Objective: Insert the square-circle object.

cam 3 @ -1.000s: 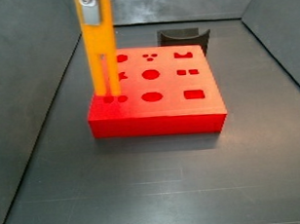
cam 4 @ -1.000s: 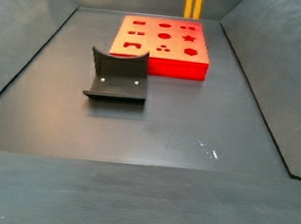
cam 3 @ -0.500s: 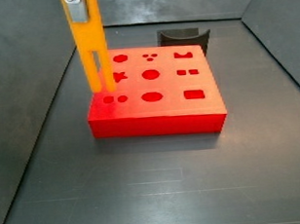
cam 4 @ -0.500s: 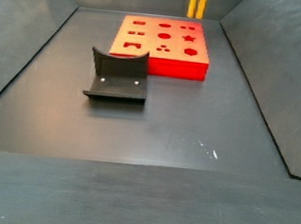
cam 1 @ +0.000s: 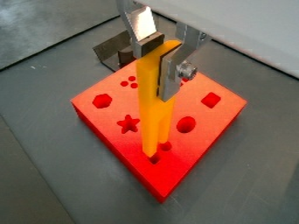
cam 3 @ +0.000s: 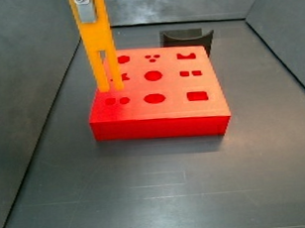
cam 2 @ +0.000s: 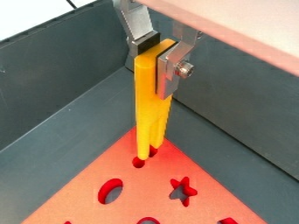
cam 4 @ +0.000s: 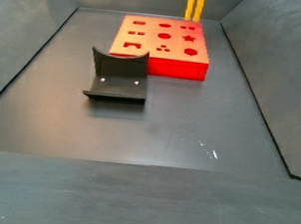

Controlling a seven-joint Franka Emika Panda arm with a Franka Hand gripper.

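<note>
Bar in my grasp: my gripper clamps upper end of square-circle object, silver fingers pressed on both its sides; bar hangs upright, forked end down, over near-corner holes of red block; prongs look just above or barely at hole mouth, can't tell which; insertion not done, I judge; left: align, push down, let go; fixture stands apart; no readable writing or brand anywhere.
</note>
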